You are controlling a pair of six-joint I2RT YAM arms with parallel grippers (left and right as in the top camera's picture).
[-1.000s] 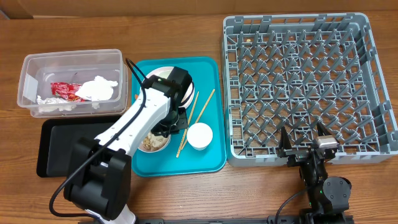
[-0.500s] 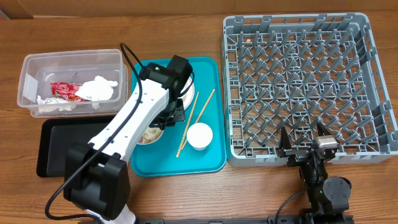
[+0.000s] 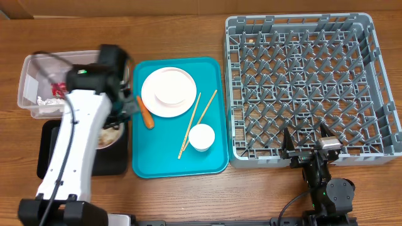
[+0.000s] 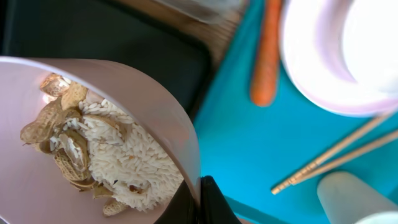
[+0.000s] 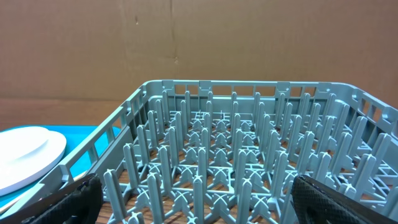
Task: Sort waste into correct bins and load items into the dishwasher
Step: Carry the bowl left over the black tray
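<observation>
My left tool [image 4: 200,198] is pinched shut on the rim of the white bowl [image 4: 93,81], which I hold over the black tray [image 3: 47,150] at the left, I judge so that its beige scraps and rice [image 4: 106,155] can tip out there rather than on the teal tray [image 3: 163,157]. My right tool [image 3: 306,143] stands wide open and empty at the near edge of the dish rack [image 3: 301,63]. I can read no label or writing anywhere.
</observation>
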